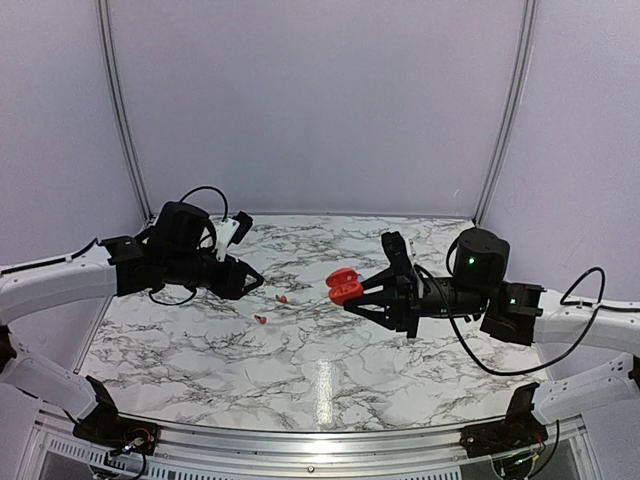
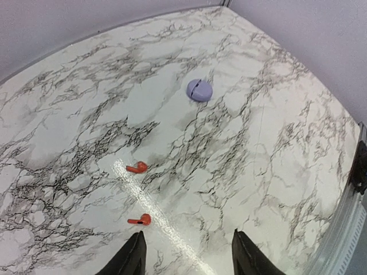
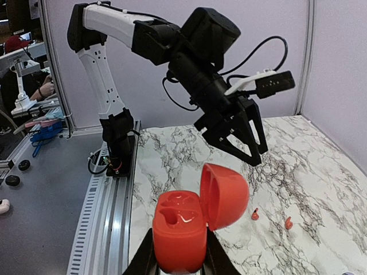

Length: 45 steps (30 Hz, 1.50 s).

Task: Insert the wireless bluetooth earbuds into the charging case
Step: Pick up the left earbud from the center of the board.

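Two tiny red earbuds lie on the marble table, in the top view (image 1: 282, 298) (image 1: 261, 319), the left wrist view (image 2: 137, 167) (image 2: 141, 219) and the right wrist view (image 3: 255, 215) (image 3: 289, 223). My left gripper (image 2: 186, 238) is open and empty, hovering just beside and above them (image 1: 248, 278). My right gripper (image 3: 179, 252) is shut on the red charging case (image 3: 180, 229) and holds it above the table (image 1: 344, 286). The case's lid (image 3: 225, 195) stands open, and both sockets show empty.
A round lilac case (image 2: 199, 90) lies on the table farther out in the left wrist view; it does not show in the top view. Grey walls enclose the table. A metal rail (image 1: 300, 440) runs along the near edge by the arm bases.
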Each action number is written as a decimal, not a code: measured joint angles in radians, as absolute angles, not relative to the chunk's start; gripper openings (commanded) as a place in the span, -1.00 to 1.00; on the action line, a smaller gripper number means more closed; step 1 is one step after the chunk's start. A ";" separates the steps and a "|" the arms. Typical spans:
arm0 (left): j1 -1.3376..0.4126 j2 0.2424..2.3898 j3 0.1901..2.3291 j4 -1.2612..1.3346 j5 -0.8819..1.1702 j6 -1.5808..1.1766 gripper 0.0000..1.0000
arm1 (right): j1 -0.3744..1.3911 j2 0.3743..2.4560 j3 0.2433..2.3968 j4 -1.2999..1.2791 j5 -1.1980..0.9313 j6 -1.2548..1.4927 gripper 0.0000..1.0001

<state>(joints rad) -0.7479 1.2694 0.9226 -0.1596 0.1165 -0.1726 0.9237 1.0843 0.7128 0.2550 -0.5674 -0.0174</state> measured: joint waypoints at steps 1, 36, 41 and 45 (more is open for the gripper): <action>-0.738 1.312 0.959 -0.196 0.127 -0.149 0.02 | 0.921 1.082 0.706 0.255 -0.567 -0.013 -1.00; -0.723 2.033 1.538 -0.846 0.025 0.553 -0.40 | 0.909 1.032 0.667 0.255 -0.579 0.030 -1.00; -0.728 2.057 1.581 -0.859 -0.007 0.576 -0.39 | 0.909 1.033 0.667 0.255 -0.581 0.030 -1.00; -0.736 2.086 1.608 -0.865 -0.020 0.592 -0.38 | 0.909 1.035 0.667 0.254 -0.585 0.030 -1.00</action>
<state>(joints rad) -0.7361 2.0857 1.6081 -0.8646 -0.0204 0.5922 0.9092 1.0348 0.6666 0.2543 -0.5846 0.0296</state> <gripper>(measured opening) 0.304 0.218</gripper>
